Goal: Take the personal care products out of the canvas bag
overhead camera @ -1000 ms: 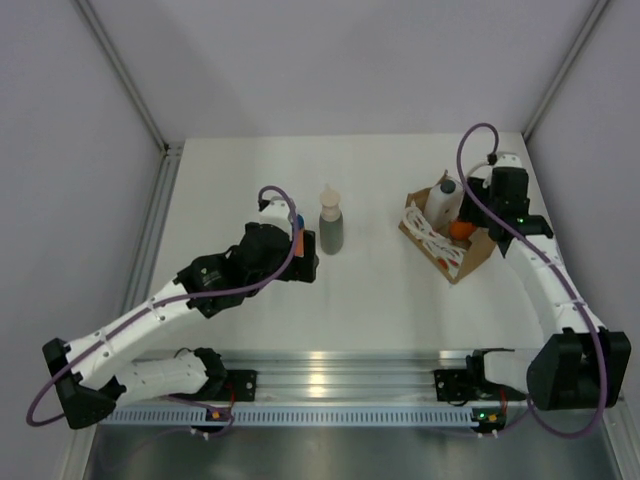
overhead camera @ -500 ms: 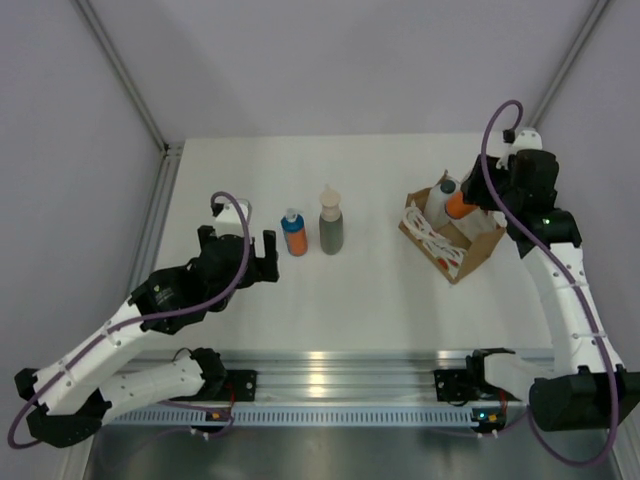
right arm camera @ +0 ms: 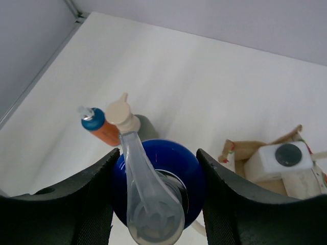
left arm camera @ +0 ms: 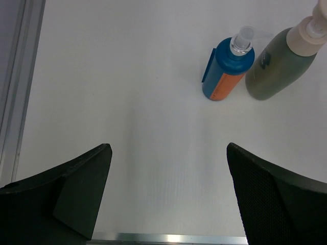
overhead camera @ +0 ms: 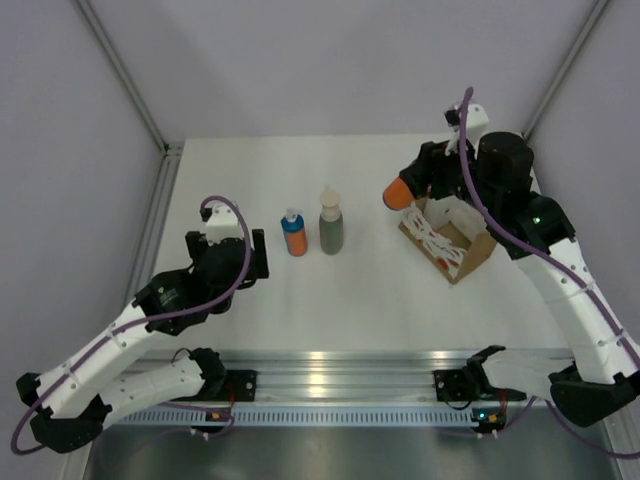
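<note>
Canvas bag (overhead camera: 478, 252) is set on the right side of the tabletop (overhead camera: 370, 300), with its cream loop handle (overhead camera: 428, 236) draped across its open mouth. A white bottle (right arm camera: 278, 159) with a dark grey cap is seen inside it from the right wrist view. An orange bottle (overhead camera: 398, 193) with a blue cap is gripped in the narrowly closed right tool (overhead camera: 408, 188) and held in the air just left of the bag. A second orange bottle (overhead camera: 293, 234) and a grey-green bottle (overhead camera: 331, 228) are stood upright, just beside each other, well apart from the bag. The left tool (left arm camera: 168, 196) is spread wide and empty, near those two bottles.
</note>
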Controlling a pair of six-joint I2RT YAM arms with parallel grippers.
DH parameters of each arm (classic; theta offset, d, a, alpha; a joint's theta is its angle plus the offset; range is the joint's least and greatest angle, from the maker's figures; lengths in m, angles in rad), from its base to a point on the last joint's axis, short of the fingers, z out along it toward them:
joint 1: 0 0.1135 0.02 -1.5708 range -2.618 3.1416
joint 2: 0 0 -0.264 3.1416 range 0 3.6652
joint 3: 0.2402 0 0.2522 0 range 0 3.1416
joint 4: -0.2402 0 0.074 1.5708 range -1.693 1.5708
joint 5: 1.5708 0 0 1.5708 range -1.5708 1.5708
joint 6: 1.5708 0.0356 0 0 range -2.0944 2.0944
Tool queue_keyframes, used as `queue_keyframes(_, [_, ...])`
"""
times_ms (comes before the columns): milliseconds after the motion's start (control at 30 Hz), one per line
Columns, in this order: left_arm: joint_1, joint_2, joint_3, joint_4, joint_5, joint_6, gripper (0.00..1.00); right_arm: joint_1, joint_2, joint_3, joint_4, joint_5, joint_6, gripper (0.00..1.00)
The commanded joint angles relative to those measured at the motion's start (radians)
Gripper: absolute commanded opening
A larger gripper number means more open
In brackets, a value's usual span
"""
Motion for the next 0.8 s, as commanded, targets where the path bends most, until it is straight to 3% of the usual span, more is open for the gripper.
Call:
queue_keyframes(0, [0.017,-0.018,-0.018,-0.012,-0.037,-0.018,0.98,0.121,0.043,0.112,0.046,0.084,-0.023,0.0])
queue_keyframes(167, [0.018,-0.056,-0.026,-0.014,-0.054,-0.027,0.98,0.316,0.124,0.116,0.046,0.156,-0.037,0.0])
queue_keyframes(467, [0.086,-0.148,-0.027,-0.015,-0.101,-0.059,0.98,0.533,0.228,0.019,0.178,0.156,-0.028,0.0])
queue_keyframes(767, [0.176,-0.188,-0.027,-0.008,-0.083,-0.067,0.98,0.636,0.362,-0.114,0.508,0.098,-0.079,0.0])
